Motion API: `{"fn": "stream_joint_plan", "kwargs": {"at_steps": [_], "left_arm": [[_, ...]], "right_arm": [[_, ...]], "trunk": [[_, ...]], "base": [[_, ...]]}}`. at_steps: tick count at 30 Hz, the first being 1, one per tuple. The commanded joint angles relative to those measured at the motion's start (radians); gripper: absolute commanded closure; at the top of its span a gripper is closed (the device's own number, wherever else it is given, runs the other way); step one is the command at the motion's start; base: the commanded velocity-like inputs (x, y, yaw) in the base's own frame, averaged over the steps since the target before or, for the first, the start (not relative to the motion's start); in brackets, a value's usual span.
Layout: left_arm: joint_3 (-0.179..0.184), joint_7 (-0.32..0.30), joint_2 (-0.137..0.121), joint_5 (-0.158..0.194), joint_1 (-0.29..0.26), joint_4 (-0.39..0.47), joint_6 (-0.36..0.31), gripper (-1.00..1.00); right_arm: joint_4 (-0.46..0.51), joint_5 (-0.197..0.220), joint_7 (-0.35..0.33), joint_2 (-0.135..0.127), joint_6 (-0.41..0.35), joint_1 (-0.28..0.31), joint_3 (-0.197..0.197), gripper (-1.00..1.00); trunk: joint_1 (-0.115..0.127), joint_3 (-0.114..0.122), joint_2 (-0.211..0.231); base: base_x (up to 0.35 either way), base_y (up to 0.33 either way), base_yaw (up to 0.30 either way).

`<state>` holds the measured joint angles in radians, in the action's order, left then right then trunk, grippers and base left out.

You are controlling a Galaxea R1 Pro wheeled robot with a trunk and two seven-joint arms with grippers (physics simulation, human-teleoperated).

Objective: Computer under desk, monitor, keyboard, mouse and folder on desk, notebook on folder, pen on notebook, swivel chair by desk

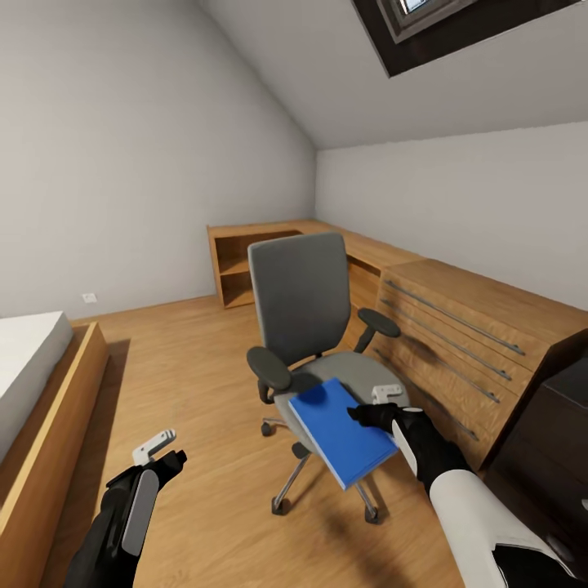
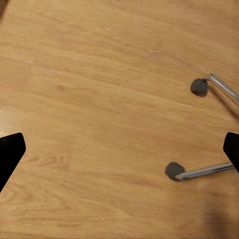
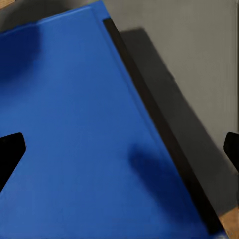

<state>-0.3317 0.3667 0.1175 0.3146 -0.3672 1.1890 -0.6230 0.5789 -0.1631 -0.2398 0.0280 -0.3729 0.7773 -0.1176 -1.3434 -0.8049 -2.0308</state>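
Observation:
The grey swivel chair (image 1: 300, 302) stands mid-room on the wooden floor. A blue folder (image 1: 339, 429) lies on its seat and juts over the front edge. My right gripper (image 1: 367, 410) hovers at the folder's right edge, open; its wrist view looks straight down on the blue folder (image 3: 84, 139) and the grey seat (image 3: 199, 84), with both black fingertips (image 3: 10, 154) spread wide and nothing between them. My left gripper (image 1: 163, 451) hangs open over bare floor left of the chair.
A bed (image 1: 33, 367) lines the left side. Wooden drawers (image 1: 465, 335) and a dark cabinet (image 1: 555, 425) run along the right wall, a low shelf unit (image 1: 245, 261) at the back. Chair casters (image 2: 199, 87) show beneath my left gripper (image 2: 119, 154).

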Motion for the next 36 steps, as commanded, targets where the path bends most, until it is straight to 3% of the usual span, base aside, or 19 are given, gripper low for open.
{"fn": "stream_joint_plan", "kwargs": {"at_steps": [1,7,13,17,21,26,27,28,36], "left_arm": [[-0.001,0.008,0.001,0.011,-0.001,0.001,-0.003,-1.00],[-0.001,0.008,0.001,0.011,0.000,-0.004,-0.003,-1.00],[-0.001,0.005,0.001,0.011,0.000,-0.005,-0.002,-1.00],[-0.001,0.005,0.001,0.011,0.000,-0.005,-0.002,-1.00],[-0.001,0.005,0.001,0.011,0.000,-0.005,-0.001,-1.00],[-0.001,0.005,0.001,0.011,0.000,-0.005,-0.002,-1.00],[-0.001,0.004,0.001,0.011,0.000,-0.005,-0.004,-1.00],[-0.001,0.004,0.001,0.011,0.000,-0.005,-0.005,-1.00],[-0.001,0.001,0.001,0.012,0.000,-0.008,-0.004,-1.00]], "right_arm": [[0.005,-0.011,-0.009,0.001,-0.006,0.000,-0.008,-1.00],[0.069,-0.009,-0.009,0.001,-0.034,-0.001,-0.008,-1.00],[0.237,0.007,-0.010,0.006,-0.159,-0.025,-0.009,-1.00],[0.353,0.056,-0.011,0.006,-0.287,-0.064,-0.010,-1.00],[0.490,0.137,-0.012,0.004,-0.419,-0.109,-0.020,-1.00],[0.564,0.205,-0.015,0.003,-0.514,-0.132,-0.075,-1.00],[0.599,0.277,-0.017,0.004,-0.546,-0.135,-0.104,-1.00],[0.604,0.296,-0.017,0.003,-0.555,-0.136,-0.108,-1.00],[0.616,0.329,-0.016,0.003,-0.570,-0.137,-0.116,-1.00]], "trunk": [[0.004,0.002,0.007],[0.027,0.021,0.049],[0.050,0.040,0.091],[0.065,0.052,0.119],[0.081,0.065,0.147],[0.100,0.081,0.182],[0.100,0.081,0.182],[0.100,0.081,0.182],[0.100,0.083,0.182]], "base": [[0.000,0.000,0.000],[0.000,0.000,0.000],[0.000,0.000,0.000],[0.000,0.000,0.000],[0.000,0.000,0.000],[0.000,0.000,0.000],[0.000,0.000,0.000],[0.000,0.000,0.000],[0.000,0.005,-0.097]]}}
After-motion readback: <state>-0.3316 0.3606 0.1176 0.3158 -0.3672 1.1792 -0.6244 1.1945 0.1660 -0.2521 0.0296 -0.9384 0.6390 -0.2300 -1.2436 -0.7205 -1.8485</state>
